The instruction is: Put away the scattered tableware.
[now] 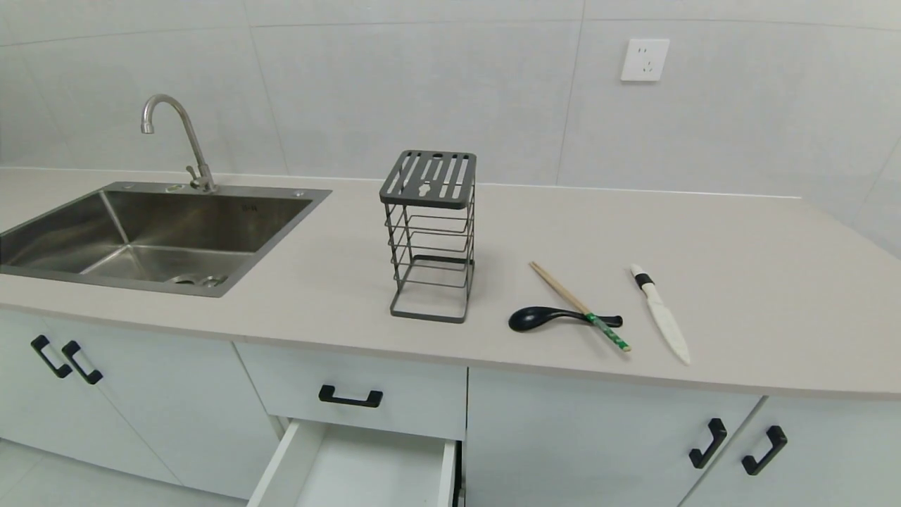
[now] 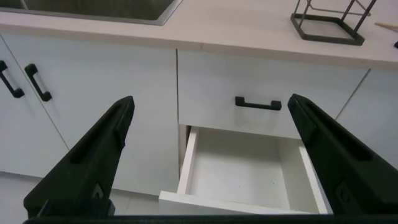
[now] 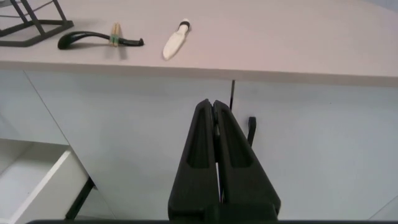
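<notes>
On the countertop [image 1: 739,232], right of a dark wire rack [image 1: 429,236], lie a black spoon [image 1: 545,318], a pair of wooden chopsticks [image 1: 577,304] crossing its handle, and a white knife [image 1: 662,315]. My left gripper [image 2: 211,102] is open wide, low in front of the cabinets, facing an open white drawer [image 2: 188,158]. Below the counter edge, my right gripper [image 3: 213,106] is shut with nothing in it. The spoon [image 3: 87,40], chopsticks [image 3: 115,37] and knife [image 3: 175,42] lie on the counter above and beyond it.
A steel sink [image 1: 63,211] with a faucet [image 1: 179,137] is set into the counter's left end. The open drawer [image 1: 278,465] sits under a closed one with a black handle [image 1: 350,398]. Cabinet doors with black handles [image 1: 735,442] flank it.
</notes>
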Available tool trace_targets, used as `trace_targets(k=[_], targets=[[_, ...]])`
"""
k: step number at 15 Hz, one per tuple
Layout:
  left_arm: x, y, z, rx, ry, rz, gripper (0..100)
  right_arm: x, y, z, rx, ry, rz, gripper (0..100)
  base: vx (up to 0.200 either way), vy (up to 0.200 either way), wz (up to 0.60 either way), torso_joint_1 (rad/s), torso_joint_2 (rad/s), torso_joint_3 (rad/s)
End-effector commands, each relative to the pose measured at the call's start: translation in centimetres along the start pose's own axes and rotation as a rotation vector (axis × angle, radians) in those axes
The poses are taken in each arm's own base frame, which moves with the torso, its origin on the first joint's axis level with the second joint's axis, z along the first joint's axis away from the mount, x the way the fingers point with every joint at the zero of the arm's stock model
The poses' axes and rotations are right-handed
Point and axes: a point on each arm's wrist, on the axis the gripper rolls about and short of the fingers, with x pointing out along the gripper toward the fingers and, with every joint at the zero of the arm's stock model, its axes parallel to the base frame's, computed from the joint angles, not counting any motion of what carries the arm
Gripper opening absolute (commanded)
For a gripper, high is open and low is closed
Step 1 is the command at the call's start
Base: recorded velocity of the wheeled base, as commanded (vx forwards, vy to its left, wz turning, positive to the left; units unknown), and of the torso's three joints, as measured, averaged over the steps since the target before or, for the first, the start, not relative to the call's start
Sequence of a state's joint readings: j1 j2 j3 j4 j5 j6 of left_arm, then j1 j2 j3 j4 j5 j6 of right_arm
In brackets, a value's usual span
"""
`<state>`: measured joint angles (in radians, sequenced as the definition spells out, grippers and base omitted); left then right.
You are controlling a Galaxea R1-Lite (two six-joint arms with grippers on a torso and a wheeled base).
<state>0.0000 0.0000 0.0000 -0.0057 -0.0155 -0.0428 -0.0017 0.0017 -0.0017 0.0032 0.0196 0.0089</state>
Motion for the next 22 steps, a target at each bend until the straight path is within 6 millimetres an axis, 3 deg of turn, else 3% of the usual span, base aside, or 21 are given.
trace_targets(k=[1, 11, 14, 22], targets=[[0.0, 0.0, 0.0, 0.0, 0.0, 0.0, 100, 0.0, 0.0, 0.0, 0.0, 0.0, 0.001, 0, 0.0, 0.0, 0.0, 0.242, -0.53, -0.281], [0.0, -0.02, -0.01, 0.043, 0.001, -0.007, 100, 0.0, 0.0, 0.0, 0.0, 0.0, 0.001, 0, 0.0, 0.0, 0.0, 0.267, -0.55, -0.287], [0.0, -0.02, -0.01, 0.041, 0.001, -0.007, 100, 0.0, 0.0, 0.0, 0.0, 0.0, 0.001, 0, 0.133, 0.0, 0.0, 0.061, -0.1, -0.058], [0.0, -0.02, -0.01, 0.044, 0.001, -0.007, 100, 0.0, 0.0, 0.0, -0.001, 0.0, 0.001, 0, 0.0, 0.0, 0.0, 0.0, 0.0, 0.0]])
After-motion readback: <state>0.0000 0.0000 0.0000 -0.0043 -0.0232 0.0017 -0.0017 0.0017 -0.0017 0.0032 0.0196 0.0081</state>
